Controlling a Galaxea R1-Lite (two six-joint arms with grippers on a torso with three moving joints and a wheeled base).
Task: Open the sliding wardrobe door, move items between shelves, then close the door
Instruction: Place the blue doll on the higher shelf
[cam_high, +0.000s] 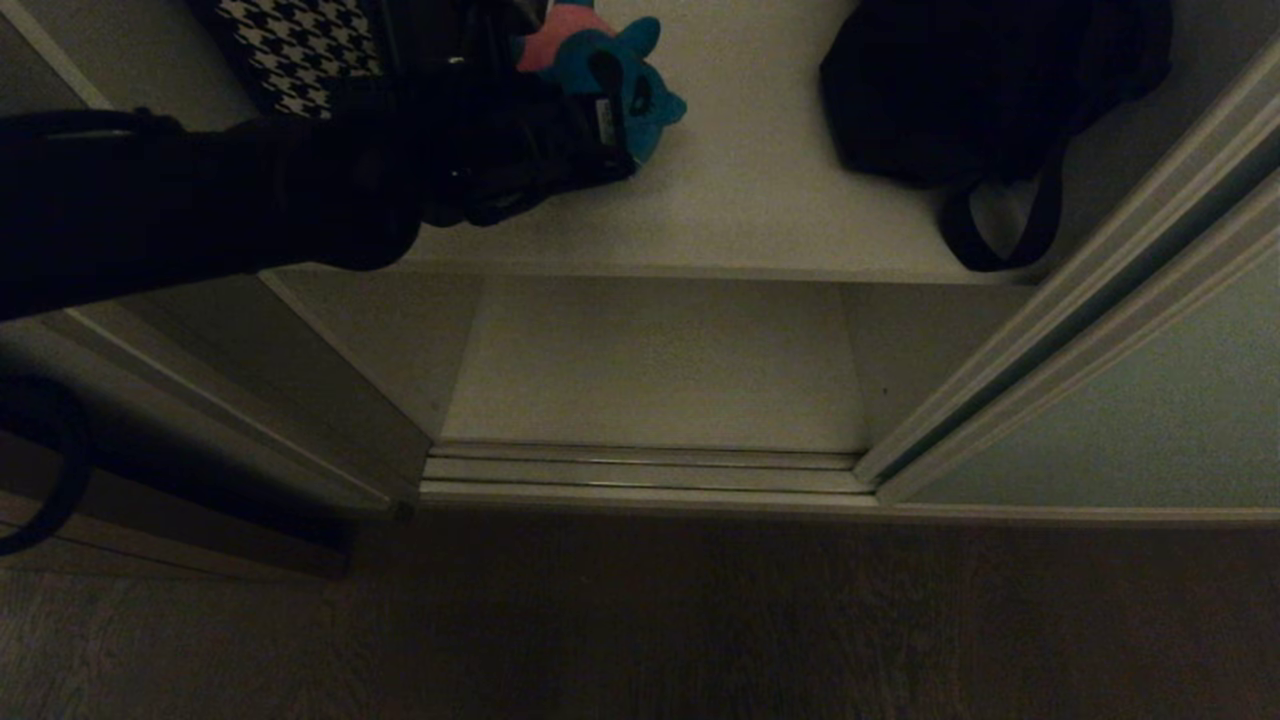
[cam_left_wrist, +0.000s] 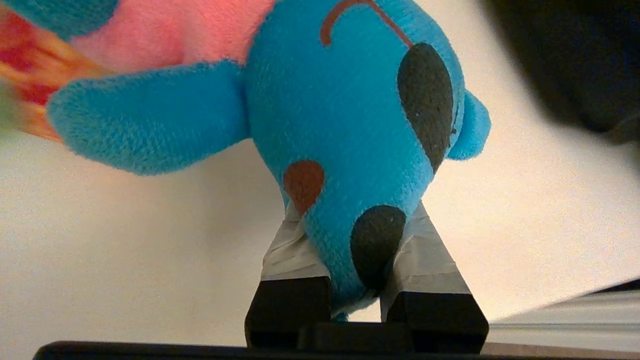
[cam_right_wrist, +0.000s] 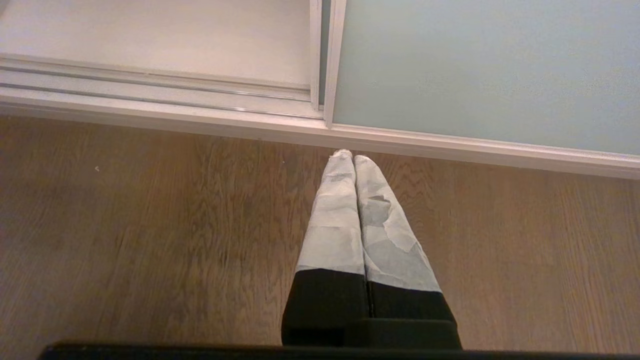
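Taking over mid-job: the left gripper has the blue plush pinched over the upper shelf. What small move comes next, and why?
Probably draw the left gripper back out past the shelf edge. Its fingers are clamped on the blue plush, and the lower shelf sits bare below. The right gripper is shut, over the floor.

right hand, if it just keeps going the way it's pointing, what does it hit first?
Probably the sliding door. The right hand, shut and empty, points mostly forward, toward the wardrobe's front and the sliding door. Depth is unclear, so the track frame could come first.
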